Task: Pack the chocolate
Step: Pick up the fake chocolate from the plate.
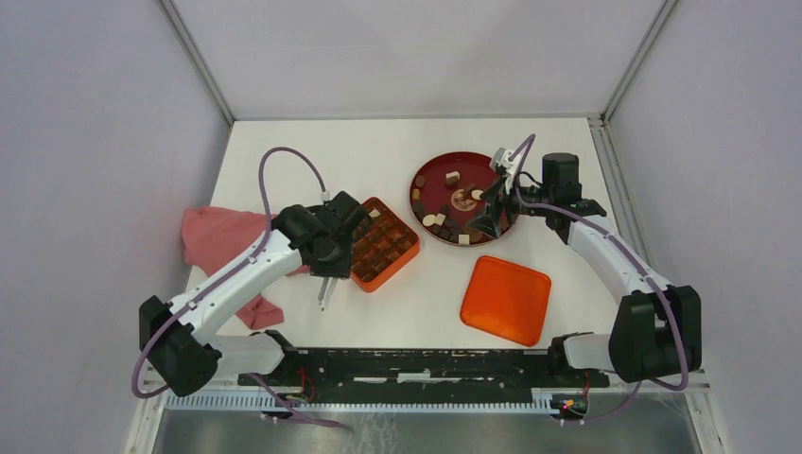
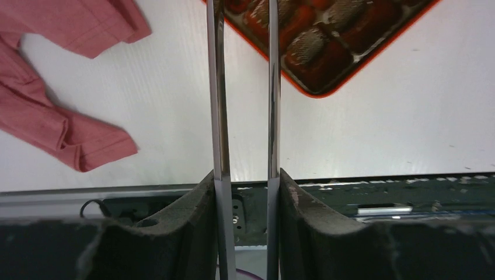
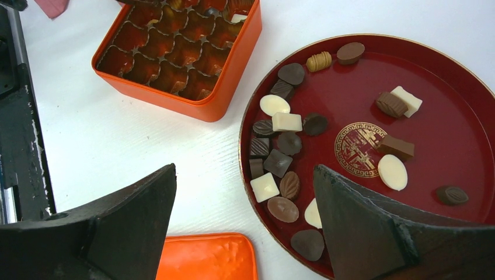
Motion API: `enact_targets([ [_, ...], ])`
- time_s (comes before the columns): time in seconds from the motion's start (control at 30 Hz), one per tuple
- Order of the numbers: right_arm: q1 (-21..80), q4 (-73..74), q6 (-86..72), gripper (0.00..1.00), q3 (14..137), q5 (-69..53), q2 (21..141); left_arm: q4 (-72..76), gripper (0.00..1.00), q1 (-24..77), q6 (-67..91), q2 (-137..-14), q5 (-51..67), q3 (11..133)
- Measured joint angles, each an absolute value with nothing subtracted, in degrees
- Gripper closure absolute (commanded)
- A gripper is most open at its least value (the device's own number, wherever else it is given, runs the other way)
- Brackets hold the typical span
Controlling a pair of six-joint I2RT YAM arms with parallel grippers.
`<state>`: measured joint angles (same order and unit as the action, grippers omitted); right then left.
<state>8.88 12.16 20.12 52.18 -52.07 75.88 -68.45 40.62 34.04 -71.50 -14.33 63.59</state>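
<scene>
The right tool [image 3: 244, 175] is hanging over the near part of the red plate [image 3: 356, 93]. Its two fingers are standing wide apart with nothing between them, probably so it can settle around a single piece. Most of the chocolate [image 3: 289, 143] is lying loose on that plate. Dark, brown and white pieces are crowding the side nearest the orange box [image 3: 192, 105], and a few are scattered farther across.

The left tool [image 2: 245, 175] is clamping a pair of long metal tweezers [image 2: 218, 87], whose blades are sitting slightly apart. Thin blades are likely being used because the box's pockets look too narrow for padded fingers. The blades are running past a corner of the box and out of the wrist view, so I cannot tell whether they are carrying a piece. At least one white piece is already sitting in a far pocket, while many pockets are looking empty.

The lid [image 1: 506, 300] is lying aside on the counter [image 1: 416, 303], keeping the pockets open. A pink cloth [image 1: 222, 241] is lying left of the box.
</scene>
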Motion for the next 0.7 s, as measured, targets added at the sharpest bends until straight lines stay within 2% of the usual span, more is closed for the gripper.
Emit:
enact_targets([
  [0.13,8.9,12.2,20.4,0.08,52.2,-52.1,75.9,-65.6,0.62,40.6,34.0,-68.1,-11.0,65.8],
  [0.37,8.9,12.7,21.0,0.07,52.2,-52.0,75.9,-48.8,0.62,41.0,34.1,-64.4,-0.4,64.7],
  [0.53,8.9,13.3,21.4,0.07,52.2,-52.0,75.9,-39.4,0.61,43.3,34.0,-75.7,2.6,66.7],
  [0.7,8.9,14.0,22.0,0.07,52.3,-51.9,75.9,-39.2,0.61,46.2,31.6,-91.0,2.6,76.9],
])
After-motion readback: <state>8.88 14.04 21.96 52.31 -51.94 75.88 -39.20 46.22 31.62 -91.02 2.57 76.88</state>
